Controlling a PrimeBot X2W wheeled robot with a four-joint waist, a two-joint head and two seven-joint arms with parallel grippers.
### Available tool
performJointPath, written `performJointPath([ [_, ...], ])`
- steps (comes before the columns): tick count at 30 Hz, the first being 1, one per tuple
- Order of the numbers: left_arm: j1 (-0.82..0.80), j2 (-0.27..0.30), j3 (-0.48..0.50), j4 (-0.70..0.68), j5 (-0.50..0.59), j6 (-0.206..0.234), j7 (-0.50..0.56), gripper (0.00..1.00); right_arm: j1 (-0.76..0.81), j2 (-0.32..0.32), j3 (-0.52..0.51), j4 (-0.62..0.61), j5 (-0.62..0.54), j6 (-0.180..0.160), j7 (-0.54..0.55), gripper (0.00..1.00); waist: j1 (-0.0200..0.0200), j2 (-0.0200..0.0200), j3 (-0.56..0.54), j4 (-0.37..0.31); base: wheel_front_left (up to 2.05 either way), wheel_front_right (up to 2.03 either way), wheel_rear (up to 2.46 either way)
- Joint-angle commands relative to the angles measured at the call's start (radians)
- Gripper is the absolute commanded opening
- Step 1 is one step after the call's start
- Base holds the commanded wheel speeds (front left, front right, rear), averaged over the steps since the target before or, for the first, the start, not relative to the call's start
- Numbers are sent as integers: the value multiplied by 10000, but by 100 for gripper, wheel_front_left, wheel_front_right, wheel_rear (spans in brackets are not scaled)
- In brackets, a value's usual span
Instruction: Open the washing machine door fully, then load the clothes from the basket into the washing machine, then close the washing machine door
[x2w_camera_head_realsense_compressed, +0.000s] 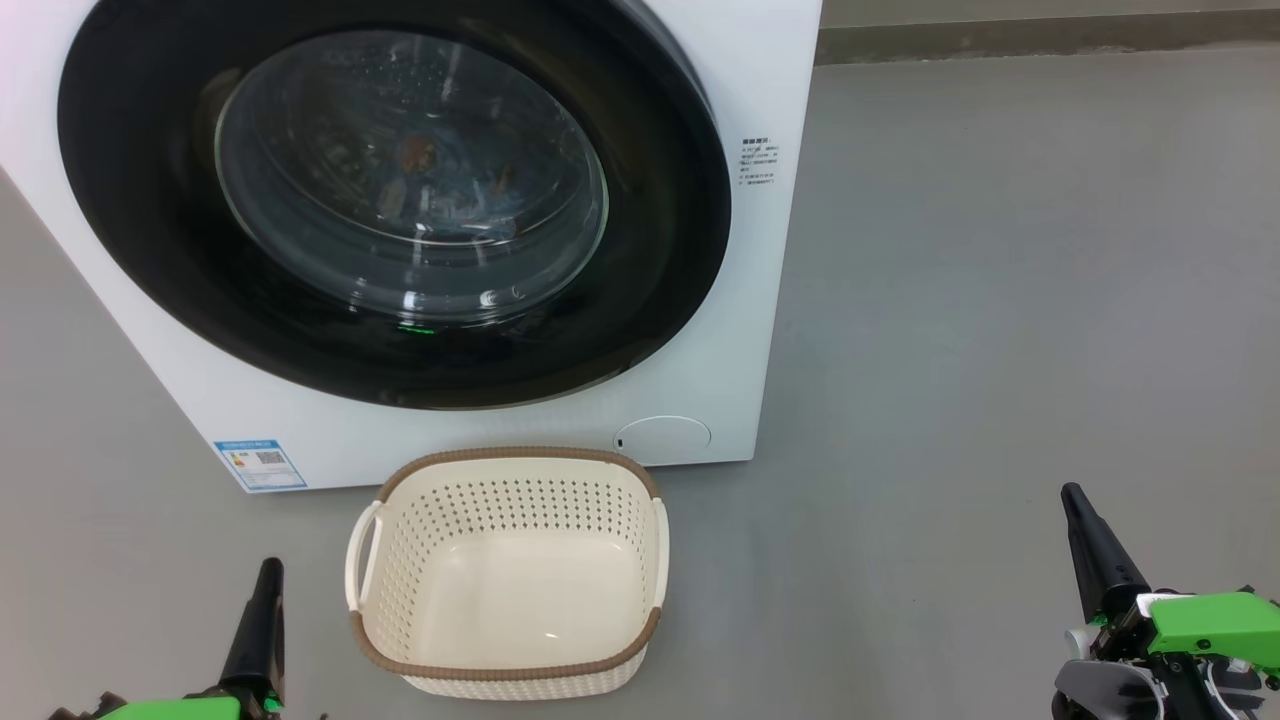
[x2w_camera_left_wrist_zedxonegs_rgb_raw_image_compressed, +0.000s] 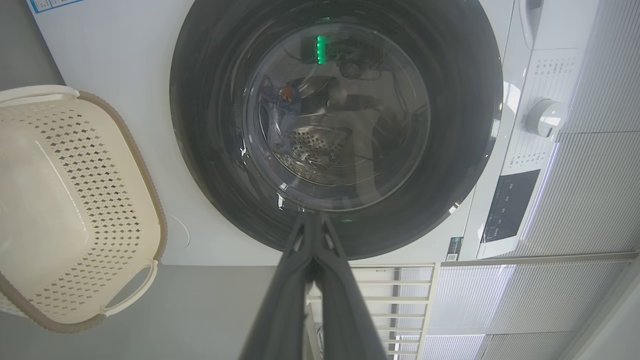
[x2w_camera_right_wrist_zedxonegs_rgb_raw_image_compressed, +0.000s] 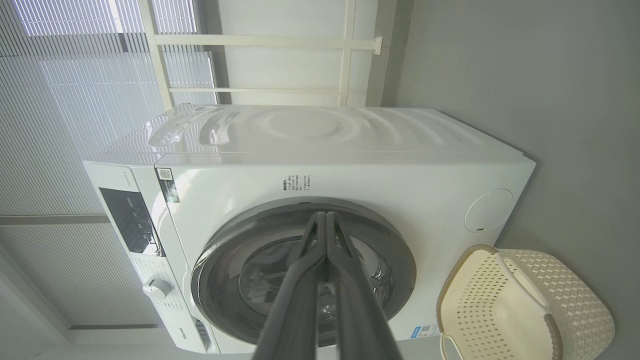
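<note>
The shut door (x2w_camera_head_realsense_compressed: 410, 180) bars the way into the washing machine (x2w_camera_head_realsense_compressed: 760, 300). The basket (x2w_camera_head_realsense_compressed: 520, 455) stands just before it, open-topped. Open floor (x2w_camera_head_realsense_compressed: 1000, 300) stretches to the right.

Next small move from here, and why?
Probably none: hold both arms where they are. The washing machine door looks closed with the clothes showing behind it, the basket is empty, and the left gripper and right gripper are shut, holding nothing.
</note>
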Motion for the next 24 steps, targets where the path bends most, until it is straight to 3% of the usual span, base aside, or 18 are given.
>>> performJointPath([
  [1,-426,79,335,-164,-84,-38,46,0,-431,-90,187,-294,-44,4,62,0,0,0,0,0,0,0,0],
  [24,-427,72,345,-164,-75,-38,54,0,-434,-71,159,-293,-67,4,84,0,0,0,0,0,0,0,0],
])
